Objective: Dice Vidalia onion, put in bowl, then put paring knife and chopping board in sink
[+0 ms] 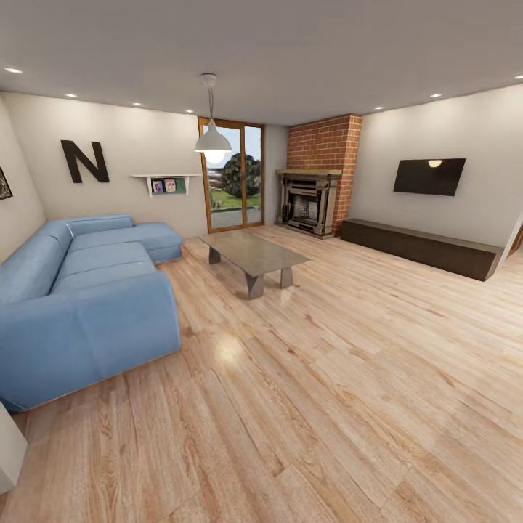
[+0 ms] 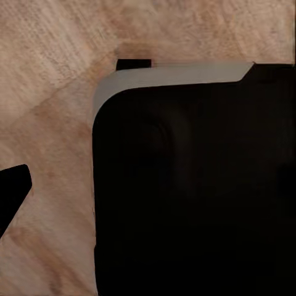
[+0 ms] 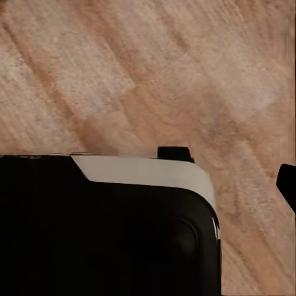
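I am in a living room, and the Vidalia onion, chopping board, paring knife, bowl, sink and countertop are all out of view. The left wrist view looks down at wooden floor (image 2: 55,92) and my own black body (image 2: 191,185) with its pale rim. One dark fingertip (image 2: 12,188) pokes in at the edge. In the right wrist view, the same black body (image 3: 105,228) lies over the floor, and one dark fingertip (image 3: 288,182) shows at the edge. Nothing is seen in either gripper.
A blue corner sofa (image 1: 87,290) fills the left. A low coffee table (image 1: 254,254) stands mid-room. Beyond are a glass door (image 1: 232,174), a brick fireplace (image 1: 314,196), a long dark low cabinet (image 1: 421,247) and a wall TV (image 1: 428,176). Wooden floor (image 1: 349,378) stretches ahead and right.
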{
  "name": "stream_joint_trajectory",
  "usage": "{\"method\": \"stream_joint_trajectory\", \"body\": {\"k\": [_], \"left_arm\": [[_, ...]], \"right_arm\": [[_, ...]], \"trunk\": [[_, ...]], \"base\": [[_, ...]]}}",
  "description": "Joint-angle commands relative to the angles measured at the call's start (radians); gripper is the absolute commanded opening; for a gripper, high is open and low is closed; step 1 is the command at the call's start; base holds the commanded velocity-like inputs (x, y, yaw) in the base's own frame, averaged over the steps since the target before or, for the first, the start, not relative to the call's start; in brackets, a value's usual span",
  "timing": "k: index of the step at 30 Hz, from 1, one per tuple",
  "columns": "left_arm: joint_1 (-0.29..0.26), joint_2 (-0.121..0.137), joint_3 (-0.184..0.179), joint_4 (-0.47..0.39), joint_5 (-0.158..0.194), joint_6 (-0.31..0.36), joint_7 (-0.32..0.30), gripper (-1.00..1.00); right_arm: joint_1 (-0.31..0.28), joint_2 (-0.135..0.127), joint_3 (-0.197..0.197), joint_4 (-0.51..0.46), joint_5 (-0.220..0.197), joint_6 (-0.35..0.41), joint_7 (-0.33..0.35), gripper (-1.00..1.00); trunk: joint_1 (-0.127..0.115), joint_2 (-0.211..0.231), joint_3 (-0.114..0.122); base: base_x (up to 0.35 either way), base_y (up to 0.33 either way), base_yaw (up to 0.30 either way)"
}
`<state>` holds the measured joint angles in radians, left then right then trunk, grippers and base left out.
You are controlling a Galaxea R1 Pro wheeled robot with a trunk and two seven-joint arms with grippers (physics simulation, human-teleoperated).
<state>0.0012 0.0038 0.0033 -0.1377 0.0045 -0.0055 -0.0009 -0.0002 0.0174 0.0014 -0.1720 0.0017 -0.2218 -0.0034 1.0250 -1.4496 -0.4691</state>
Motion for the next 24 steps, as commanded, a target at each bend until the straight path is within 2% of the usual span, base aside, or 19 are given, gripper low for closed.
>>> {"method": "stream_joint_trajectory", "body": {"k": [1, 10, 12, 13, 16, 19, 24], "left_arm": [[0.000, 0.001, 0.001, -0.023, 0.001, -0.001, 0.001, 1.00], [0.000, 0.007, 0.002, -0.192, 0.002, -0.013, 0.001, 1.00], [0.000, 0.019, 0.002, -0.219, 0.002, -0.048, 0.001, 1.00], [0.000, 0.030, 0.001, -0.231, 0.003, -0.100, 0.001, 1.00], [0.000, 0.039, -0.004, -0.236, 0.003, -0.222, -0.003, 1.00], [0.000, 0.043, -0.004, -0.221, 0.003, -0.263, -0.003, 1.00], [0.000, 0.044, -0.001, -0.184, 0.004, -0.291, -0.004, 1.00]], "right_arm": [[0.000, -0.001, 0.000, -0.027, 0.001, -0.005, -0.001, 1.00], [0.000, -0.011, 0.000, -0.249, 0.002, -0.009, -0.003, 1.00], [0.000, -0.011, 0.000, -0.283, 0.002, -0.010, -0.003, 1.00], [0.000, -0.011, 0.000, -0.293, 0.002, -0.012, -0.002, 1.00], [0.000, -0.004, 0.002, -0.305, 0.002, -0.049, -0.001, 1.00], [0.000, -0.004, 0.003, -0.305, 0.003, -0.069, -0.001, 1.00], [0.000, -0.009, 0.003, -0.301, 0.003, -0.086, -0.001, 1.00]], "trunk": [[0.000, 0.000, -0.001], [0.000, 0.000, -0.001], [0.000, 0.000, -0.001], [0.000, 0.000, -0.001], [0.000, 0.000, -0.001], [0.000, 0.000, -0.001], [0.000, 0.000, -0.001]], "base": [[0.000, 0.000, 0.000], [0.000, 0.000, 0.000], [0.000, 0.000, 0.000], [0.000, 0.000, 0.000], [0.000, 0.000, 0.000], [0.000, 0.000, 0.000], [0.000, 0.000, 0.000]]}}
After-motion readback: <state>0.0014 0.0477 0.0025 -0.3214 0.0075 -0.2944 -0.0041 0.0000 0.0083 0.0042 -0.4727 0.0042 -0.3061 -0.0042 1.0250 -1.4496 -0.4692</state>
